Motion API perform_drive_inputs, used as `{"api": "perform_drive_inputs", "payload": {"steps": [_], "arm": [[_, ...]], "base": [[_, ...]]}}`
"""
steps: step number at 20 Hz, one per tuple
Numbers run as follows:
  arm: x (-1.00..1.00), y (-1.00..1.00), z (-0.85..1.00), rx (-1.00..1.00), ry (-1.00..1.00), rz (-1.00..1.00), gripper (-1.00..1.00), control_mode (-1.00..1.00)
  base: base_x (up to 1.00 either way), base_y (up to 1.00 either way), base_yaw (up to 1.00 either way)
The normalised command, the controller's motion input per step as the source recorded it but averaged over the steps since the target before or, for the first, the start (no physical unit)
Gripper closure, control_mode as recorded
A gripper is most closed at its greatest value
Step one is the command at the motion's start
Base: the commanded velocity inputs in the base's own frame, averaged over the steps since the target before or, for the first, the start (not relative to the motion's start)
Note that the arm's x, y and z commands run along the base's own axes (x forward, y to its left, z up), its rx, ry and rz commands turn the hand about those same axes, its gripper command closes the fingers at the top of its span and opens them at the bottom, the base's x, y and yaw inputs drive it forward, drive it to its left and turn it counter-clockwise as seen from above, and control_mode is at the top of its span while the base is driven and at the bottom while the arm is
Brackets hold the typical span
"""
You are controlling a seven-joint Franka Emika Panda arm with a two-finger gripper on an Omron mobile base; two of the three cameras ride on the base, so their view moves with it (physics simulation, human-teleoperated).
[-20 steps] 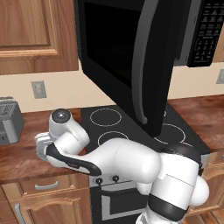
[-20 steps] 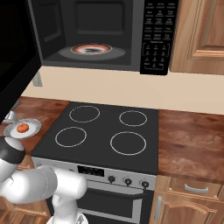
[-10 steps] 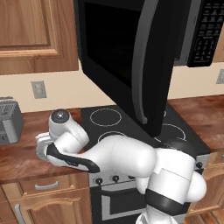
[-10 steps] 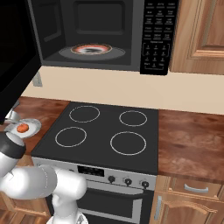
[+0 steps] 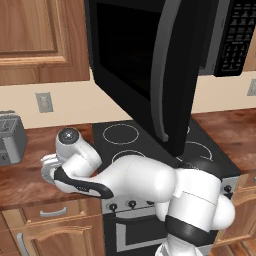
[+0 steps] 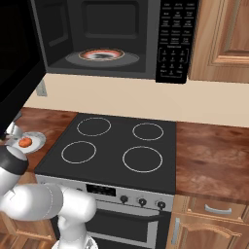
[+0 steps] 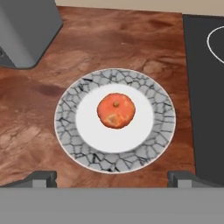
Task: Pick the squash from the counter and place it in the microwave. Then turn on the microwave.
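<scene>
The large black microwave (image 6: 112, 39) with its dark glass door swung wide is hanging above the black four-ring stovetop (image 6: 114, 151), its round turntable showing inside and waiting to receive something. Left of the stovetop, the reddish-brown wood-grain surface (image 7: 109, 39) is carrying a small grey toaster (image 5: 11, 139) and a round white plate with a crackled grey rim (image 7: 70, 131). The white arm is bending low over this stretch of surface, and its two-finger gripper (image 7: 113, 177) is hovering above the plate with the jaws spread fully and nothing between them; the two dark fingertips (image 7: 39, 177) are showing well apart on either side of the plate's near edge.

The small roundish orange-red squash (image 7: 116, 110) is sitting in the middle of the plate, stem scar facing up; it is showing too in the right base view (image 6: 26, 142), at the far left.

Judging by its look, the squash is probably light and firm, with a smooth, slightly lumpy skin that could be slipping under a loose pinch, and its rounded shape may be letting it roll on the glazed plate if nudged off-centre. The sensible hold is looking like a straight descent with the fingers closing across its widest middle, low enough to pass the equator but not scraping the plate.
</scene>
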Motion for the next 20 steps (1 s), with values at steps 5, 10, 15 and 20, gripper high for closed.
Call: {"api": "perform_drive_inputs", "payload": {"steps": [5,10,15,20], "arm": [[0.1,0.0,-0.06,0.0,0.0,0.0,-1.0,-1.0],[0.08,0.0,-0.07,0.0,0.0,-0.01,-1.0,-1.0],[0.06,0.0,-0.08,0.0,0.0,-0.03,-1.0,-1.0],[0.05,0.0,-0.08,0.0,0.0,-0.03,-1.0,-1.0]], "base": [[0.0,0.0,0.0],[0.0,0.0,0.0],[0.0,0.0,0.0],[0.0,0.0,0.0]]}}
